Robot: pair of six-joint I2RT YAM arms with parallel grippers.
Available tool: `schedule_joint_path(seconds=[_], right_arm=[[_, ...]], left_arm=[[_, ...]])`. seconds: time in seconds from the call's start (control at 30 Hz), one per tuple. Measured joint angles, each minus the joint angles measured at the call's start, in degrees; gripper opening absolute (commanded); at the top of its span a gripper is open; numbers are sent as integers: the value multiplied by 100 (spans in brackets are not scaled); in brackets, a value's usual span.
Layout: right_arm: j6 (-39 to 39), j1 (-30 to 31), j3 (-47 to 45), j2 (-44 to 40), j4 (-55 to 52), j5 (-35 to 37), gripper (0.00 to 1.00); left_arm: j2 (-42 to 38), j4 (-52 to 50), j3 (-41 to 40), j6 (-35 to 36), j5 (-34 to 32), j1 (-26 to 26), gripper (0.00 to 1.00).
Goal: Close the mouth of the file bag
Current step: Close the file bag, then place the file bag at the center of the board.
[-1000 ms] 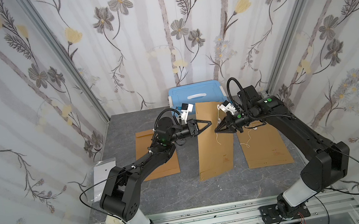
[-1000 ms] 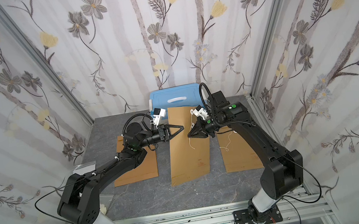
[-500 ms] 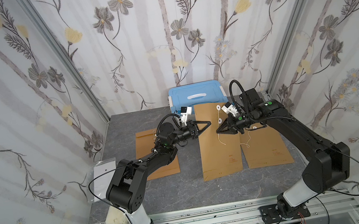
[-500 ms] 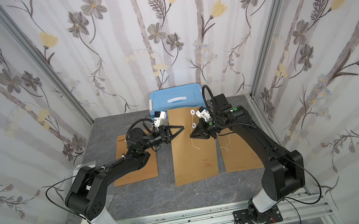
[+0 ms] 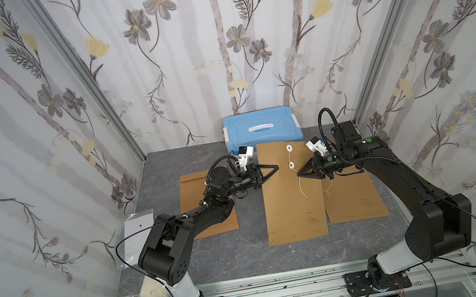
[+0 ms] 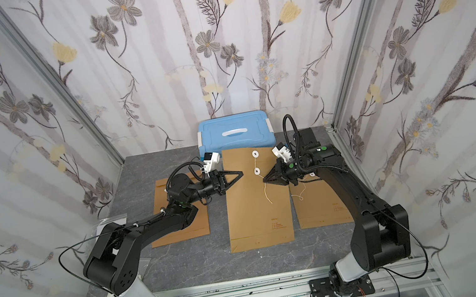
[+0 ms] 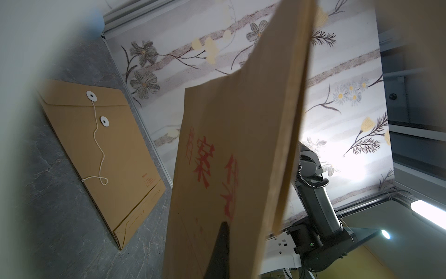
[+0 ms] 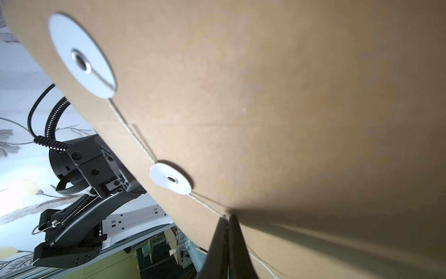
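Observed left fingers (image 5: 276, 167) clamped on the file bag's (image 5: 293, 205) left edge, right fingers (image 5: 302, 173) pinched shut on the string (image 5: 300, 184) just below the lower button. Found bag's upper end raised above counter (image 5: 234, 265), between left spare bag (image 5: 190, 184) and right spare bag (image 5: 355, 201), blue box (image 5: 261, 127) behind.

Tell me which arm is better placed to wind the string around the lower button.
Right. The right tool is shut on the string beside the lower button; the left tool just grips the file bag at its opposite edge.
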Motion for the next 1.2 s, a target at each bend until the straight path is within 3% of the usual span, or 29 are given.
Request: schedule_joint_path(seconds=[0.37, 0.7, 1.2], right_arm=[[-179, -356, 549, 164, -487, -422, 2], [-256, -350, 1414, 317, -1174, -411, 0], [-251, 85, 2531, 579, -1740, 481, 0]], left_arm=[[-133, -140, 48, 216, 308, 37, 0], [-621, -1635, 345, 1421, 560, -24, 0], [-627, -2389, 494, 1912, 662, -120, 0]])
